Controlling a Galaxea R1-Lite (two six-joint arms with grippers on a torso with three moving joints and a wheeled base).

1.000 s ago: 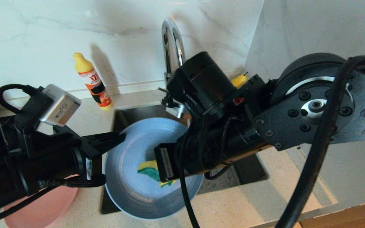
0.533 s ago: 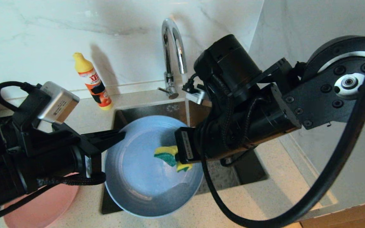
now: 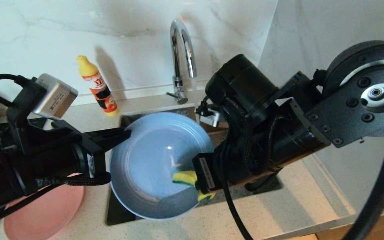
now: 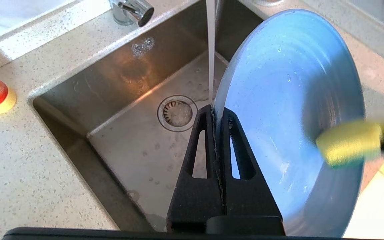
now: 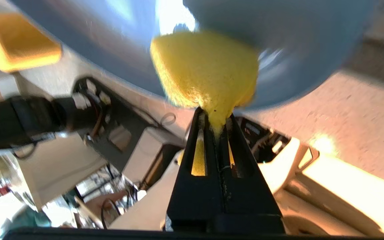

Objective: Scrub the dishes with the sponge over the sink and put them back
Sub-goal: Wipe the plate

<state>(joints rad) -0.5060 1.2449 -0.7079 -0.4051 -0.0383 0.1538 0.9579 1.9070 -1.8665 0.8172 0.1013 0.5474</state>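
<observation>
left tool clamping blue plate rim over sink, right tool pinching sponge against it

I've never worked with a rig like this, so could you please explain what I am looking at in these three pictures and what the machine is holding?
It is a two-armed robot at a kitchen sink. The wide picture comes from a camera on its head, looking down; the other two come from cameras on its wrists, just behind the fingers.

The left gripper, on the left in the head view, is shut on the rim of a blue plate, holding it tilted over the sink. The left wrist picture shows that grip, the strainer drain below, and water running from the chrome tap.

The right gripper is shut on a yellow and green sponge, pressed against the plate near its lower edge.

On the speckled counter stand a dish soap bottle by the wall and a pink plate at the near left.
</observation>
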